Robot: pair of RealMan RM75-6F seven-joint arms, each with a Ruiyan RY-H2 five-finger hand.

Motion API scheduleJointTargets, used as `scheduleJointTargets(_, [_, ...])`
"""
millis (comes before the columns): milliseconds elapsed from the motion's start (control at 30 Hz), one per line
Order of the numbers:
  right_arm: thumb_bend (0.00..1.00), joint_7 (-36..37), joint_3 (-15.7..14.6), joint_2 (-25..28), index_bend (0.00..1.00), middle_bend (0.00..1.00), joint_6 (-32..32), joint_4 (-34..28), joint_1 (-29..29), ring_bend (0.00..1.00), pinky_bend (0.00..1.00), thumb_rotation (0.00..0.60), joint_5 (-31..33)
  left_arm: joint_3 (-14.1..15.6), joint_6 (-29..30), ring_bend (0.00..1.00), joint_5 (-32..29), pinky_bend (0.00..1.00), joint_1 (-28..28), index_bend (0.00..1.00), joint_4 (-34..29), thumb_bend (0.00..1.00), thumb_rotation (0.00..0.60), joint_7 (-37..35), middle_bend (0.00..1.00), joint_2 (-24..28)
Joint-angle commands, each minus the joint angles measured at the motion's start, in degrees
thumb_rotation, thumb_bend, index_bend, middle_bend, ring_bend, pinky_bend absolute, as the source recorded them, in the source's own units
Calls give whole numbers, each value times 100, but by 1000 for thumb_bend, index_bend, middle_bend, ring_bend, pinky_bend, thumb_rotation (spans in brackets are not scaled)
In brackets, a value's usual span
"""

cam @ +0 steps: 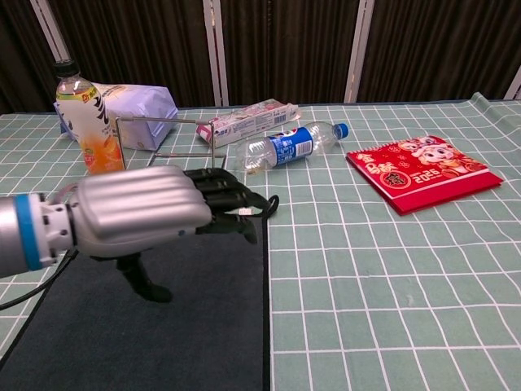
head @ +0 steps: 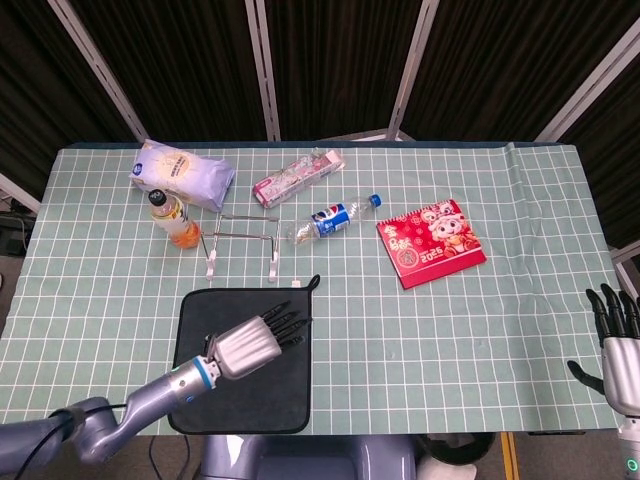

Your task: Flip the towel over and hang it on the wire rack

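Observation:
A dark grey towel (head: pixel 240 390) (cam: pixel 146 326) with a black hanging loop at its far right corner lies flat at the table's front edge. My left hand (head: pixel 255 340) (cam: pixel 155 212) hovers over the towel's upper right part, palm down, fingers stretched toward the loop, holding nothing. Just behind the towel stands the low wire rack (head: pixel 243 240) (cam: pixel 167 155) on white feet. At the table's right front edge my right hand (head: pixel 618 345) shows with fingers spread upward; the chest view does not show it.
Behind and beside the rack are an orange drink bottle (head: pixel 172 218), a pale lilac bag (head: pixel 183 173), a pink box (head: pixel 298 176) and a lying Pepsi bottle (head: pixel 335 217). A red 2025 calendar (head: pixel 431 243) lies to the right. The green checked cloth (head: pixel 500 330) covers the table.

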Motion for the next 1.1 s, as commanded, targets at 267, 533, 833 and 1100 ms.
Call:
scheduleJointTargets(267, [0, -35, -13, 30, 45, 0, -97, -71, 32, 0, 0, 600, 102, 245, -111, 0, 231, 0, -697, 354, 668, 377, 600, -630, 0, -406])
scheduleJointTargets(533, [0, -73, -43, 41, 45, 0, -175, -91, 52, 0, 0, 600, 156, 344, -122, 0, 52, 0, -825, 372, 938, 379, 600, -679, 0, -648])
scheduleJointTargets(833, [0, -57, -51, 84, 39, 0, -269, -107, 76, 0, 0, 600, 258, 370, -249, 0, -305, 0, -978, 373, 1270, 381, 600, -783, 0, -1044])
scheduleJointTargets(1100, [0, -23, -61, 116, 39, 0, -273, -108, 75, 0, 0, 600, 285, 394, -347, 0, -532, 0, -1089, 372, 1407, 382, 600, -399, 0, -1248])
